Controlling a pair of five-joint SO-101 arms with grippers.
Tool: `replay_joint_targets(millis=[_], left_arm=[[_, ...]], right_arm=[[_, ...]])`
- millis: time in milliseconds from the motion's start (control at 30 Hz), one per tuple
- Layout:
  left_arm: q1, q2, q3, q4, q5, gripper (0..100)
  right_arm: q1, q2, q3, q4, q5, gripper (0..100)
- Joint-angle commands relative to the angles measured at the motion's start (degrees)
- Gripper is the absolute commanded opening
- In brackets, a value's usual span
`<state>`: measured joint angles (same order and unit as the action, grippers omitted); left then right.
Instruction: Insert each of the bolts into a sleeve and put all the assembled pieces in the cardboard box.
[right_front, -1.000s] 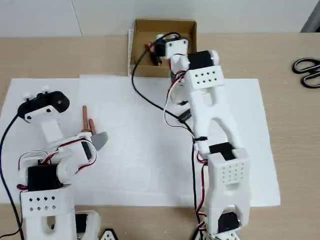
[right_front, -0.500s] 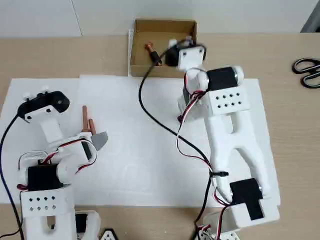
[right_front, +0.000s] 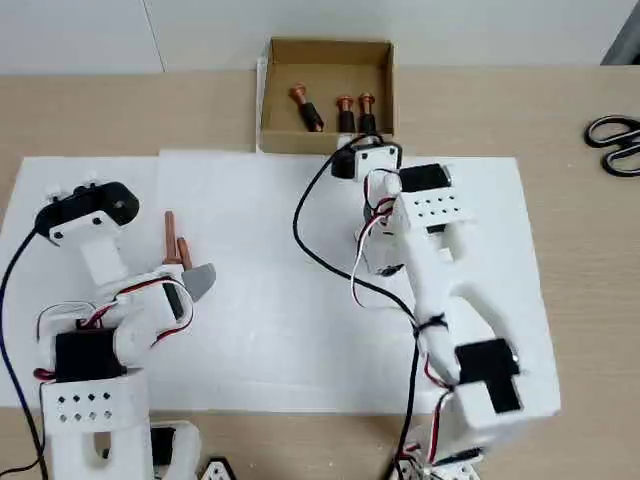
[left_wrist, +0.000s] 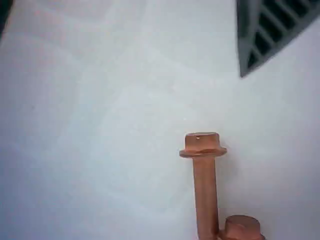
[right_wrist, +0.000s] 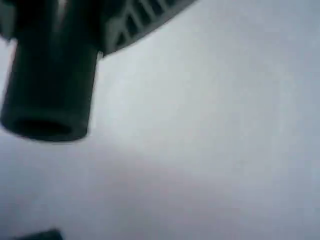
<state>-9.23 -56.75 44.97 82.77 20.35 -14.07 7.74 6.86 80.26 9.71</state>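
Observation:
Three bolts pushed into black sleeves lie in the cardboard box at the table's far edge. My right gripper hangs over the white sheet just in front of the box. A black sleeve shows close up in the right wrist view; whether it is held is unclear. Two bare copper bolts lie side by side on the sheet at the left; the left wrist view shows the longer one and the head of the other. My left gripper stands open just on the near side of them, holding nothing.
A white sheet covers the middle of the table. Scissors lie at the far right on the bare wood. A black cable trails from the right arm across the sheet.
The right arm has drawn back toward the near side, uncovering two assembled pieces in the box. The left arm and the two bolts have not moved.

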Motion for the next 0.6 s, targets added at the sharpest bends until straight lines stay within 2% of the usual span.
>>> replay_joint_targets(millis=[0, 133, 567], left_arm=[[0.1, -0.4, -0.1, -0.2, -0.5, 30], [0.1, -0.4, -0.1, -0.2, -0.5, 30], [0.1, -0.4, -0.1, -0.2, -0.5, 30]], right_arm=[[0.5, 2.6, -0.4, -1.6, 0.5, 3.4], [0.5, 5.7, -0.4, -2.3, 0.5, 11.0], [0.2, 6.2, -4.0, 0.2, 0.5, 11.6]])
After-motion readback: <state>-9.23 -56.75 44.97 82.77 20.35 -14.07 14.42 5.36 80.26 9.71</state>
